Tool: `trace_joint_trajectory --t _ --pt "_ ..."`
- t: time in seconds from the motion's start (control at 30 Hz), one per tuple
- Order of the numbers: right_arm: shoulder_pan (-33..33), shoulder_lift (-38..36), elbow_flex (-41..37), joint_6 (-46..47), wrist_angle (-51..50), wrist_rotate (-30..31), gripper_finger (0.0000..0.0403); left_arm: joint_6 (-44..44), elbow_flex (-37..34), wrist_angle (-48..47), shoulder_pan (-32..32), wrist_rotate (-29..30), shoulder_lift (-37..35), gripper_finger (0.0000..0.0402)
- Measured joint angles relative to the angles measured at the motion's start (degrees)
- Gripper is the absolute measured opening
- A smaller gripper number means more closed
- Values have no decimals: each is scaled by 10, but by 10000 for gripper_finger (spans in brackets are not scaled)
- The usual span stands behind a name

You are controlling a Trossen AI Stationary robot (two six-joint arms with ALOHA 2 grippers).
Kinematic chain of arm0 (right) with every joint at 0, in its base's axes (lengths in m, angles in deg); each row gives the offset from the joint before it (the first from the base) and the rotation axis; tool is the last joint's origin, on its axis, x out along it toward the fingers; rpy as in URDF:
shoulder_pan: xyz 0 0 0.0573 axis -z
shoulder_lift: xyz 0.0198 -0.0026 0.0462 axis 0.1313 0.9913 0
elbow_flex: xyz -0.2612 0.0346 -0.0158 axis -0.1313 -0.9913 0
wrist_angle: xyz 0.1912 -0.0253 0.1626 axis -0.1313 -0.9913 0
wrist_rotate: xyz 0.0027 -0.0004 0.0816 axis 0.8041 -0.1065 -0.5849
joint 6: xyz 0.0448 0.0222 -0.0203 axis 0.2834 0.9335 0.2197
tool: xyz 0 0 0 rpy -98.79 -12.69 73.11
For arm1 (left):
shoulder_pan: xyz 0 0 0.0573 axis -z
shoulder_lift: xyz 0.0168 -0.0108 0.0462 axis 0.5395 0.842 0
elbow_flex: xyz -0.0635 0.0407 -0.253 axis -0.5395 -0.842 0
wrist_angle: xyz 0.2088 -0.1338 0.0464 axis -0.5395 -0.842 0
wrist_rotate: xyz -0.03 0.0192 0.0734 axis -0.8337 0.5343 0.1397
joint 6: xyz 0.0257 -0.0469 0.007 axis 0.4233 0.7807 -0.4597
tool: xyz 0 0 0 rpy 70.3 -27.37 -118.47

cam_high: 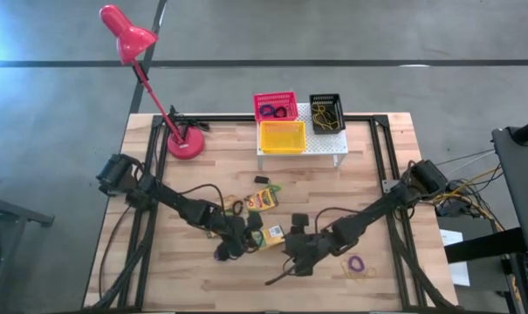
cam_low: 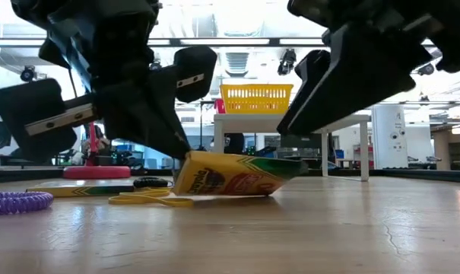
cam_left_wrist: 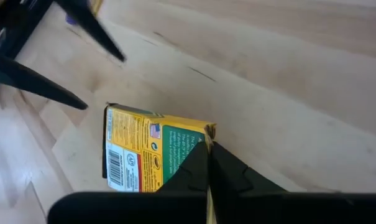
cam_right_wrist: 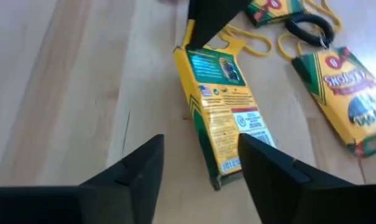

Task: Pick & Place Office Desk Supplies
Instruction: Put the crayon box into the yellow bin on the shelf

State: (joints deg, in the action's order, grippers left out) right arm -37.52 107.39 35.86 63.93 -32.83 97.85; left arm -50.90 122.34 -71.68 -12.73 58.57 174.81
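Grasp step: left end effector [cam_left_wrist: 207, 163] clamped on tilted crayon box [cam_left_wrist: 151, 152] edge, right end effector [cam_right_wrist: 200, 163] fingers apart just beside it; next, right takes the box and left lets go.

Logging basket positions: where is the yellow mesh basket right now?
High view: the yellow mesh basket sits on the white perforated shelf at the table's far edge, just in front of the pink-red basket.

A yellow-and-green crayon box [cam_low: 233, 175] sits tilted on the tabletop [cam_low: 306, 228], one end raised. A second crayon box [cam_high: 263, 199] lies flat nearby. Yellow basket [cam_high: 282, 136], pink-red basket [cam_high: 275, 107] and black basket [cam_high: 326, 112] sit at the far side. A purple loop [cam_high: 358, 262] lies apart.
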Motion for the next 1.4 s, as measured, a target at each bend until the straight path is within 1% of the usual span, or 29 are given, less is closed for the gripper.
trace_joint_trajectory --t 0.13,0.2,0.27,0.33,0.43,0.57,0.73,0.87,0.93,1.0,1.07,1.17,1.3,1.4 --pt "8 20 0 -71 23 4 247 26 0 9 -4 -4 0 2" --pt "11 31 0 -115 46 5 259 36 0 13 -7 -4 0 2" --pt "14 44 0 -148 71 12 263 49 0 19 -9 -4 0 1" --pt "16 48 0 -164 73 25 259 62 0 26 -12 -4 0 1" --pt "21 48 0 -172 75 32 237 76 0 31 -14 -4 0 1" --pt "28 48 0 -175 74 30 194 88 0 45 -18 -4 0 1" --pt "37 48 0 -170 74 6 132 113 0 52 -19 -3 -1 3" --pt "42 48 0 -169 75 -10 75 154 0 54 -21 -1 -8 4" --pt "43 47 0 -161 75 -9 48 178 0 53 -21 15 -18 7" --pt "44 44 0 -153 75 -9 29 191 0 48 -21 27 -31 15" --pt "44 39 0 -149 72 -10 23 191 0 42 -22 31 -51 32" --pt "44 23 0 -131 50 -13 28 191 1 36 -24 34 -91 66" --pt "45 -20 32 -113 -46 -14 35 191 0 -19 -23 58 -161 99" --pt "50 -51 73 -111 -141 -13 36 197 1 -65 -23 83 -220 105"
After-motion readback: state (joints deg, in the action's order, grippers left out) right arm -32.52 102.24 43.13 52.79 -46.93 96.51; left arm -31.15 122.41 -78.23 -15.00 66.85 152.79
